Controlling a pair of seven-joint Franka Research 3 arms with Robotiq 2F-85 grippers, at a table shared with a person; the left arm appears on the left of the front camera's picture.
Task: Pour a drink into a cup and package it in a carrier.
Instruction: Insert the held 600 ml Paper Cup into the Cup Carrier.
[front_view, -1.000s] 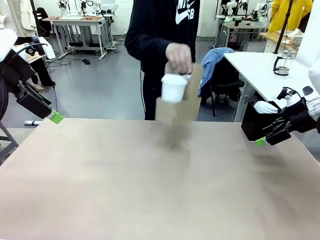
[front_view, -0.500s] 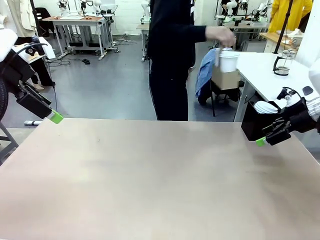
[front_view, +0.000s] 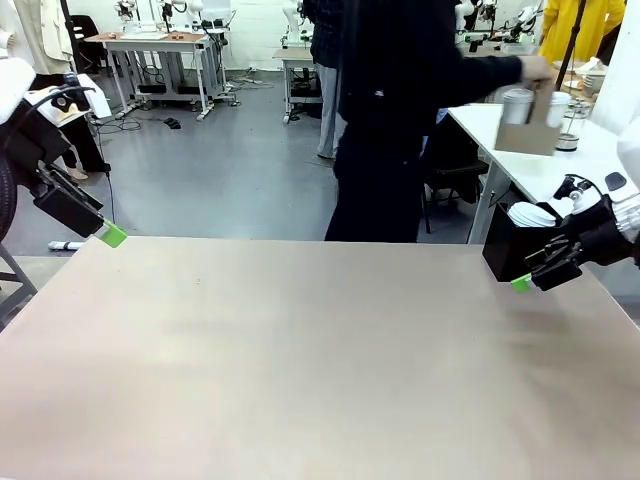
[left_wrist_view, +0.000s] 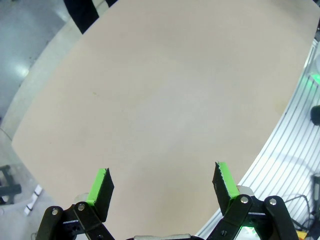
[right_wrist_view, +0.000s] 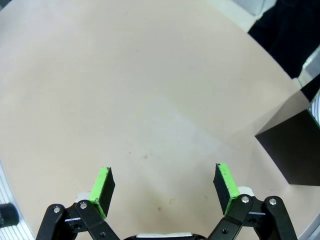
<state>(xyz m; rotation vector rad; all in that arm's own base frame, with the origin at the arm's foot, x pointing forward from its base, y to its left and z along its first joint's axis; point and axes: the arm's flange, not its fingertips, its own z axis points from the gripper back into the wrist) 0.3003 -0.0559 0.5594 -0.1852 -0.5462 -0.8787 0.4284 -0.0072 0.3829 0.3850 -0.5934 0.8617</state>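
Beige laminate, bare and matte, is what I see across my shared table (front_view: 300, 350). At its left edge my left gripper (front_view: 95, 225) hangs over the corner; in the left wrist view (left_wrist_view: 162, 182) its green-padded fingers (left_wrist_view: 100, 185) stand wide apart with nothing between them, only tabletop beneath. Moving right, a person in dark clothes (front_view: 400, 110) stands past the far edge, turned towards a white side table (front_view: 540, 150) at the right, arm stretched out. That person's hand (front_view: 537, 68) holds the small brown cardboard cup carrier (front_view: 528, 135) by its top, above the side table, with two white paper cups (front_view: 517, 105) standing in it. Both are well apart from my grippers, far from the left one and up behind the right one. I cannot tell whether any drink is in the cups. Just beyond the carrier stands a glass press pot with a black frame (front_view: 566, 125). At the far right my right gripper (front_view: 535, 275) sits low by the table's right edge, just beside a black box (front_view: 505, 250); the right wrist view (right_wrist_view: 162, 182) shows its jaws spread and empty too, with the box's dark side (right_wrist_view: 295, 145) off to the right.
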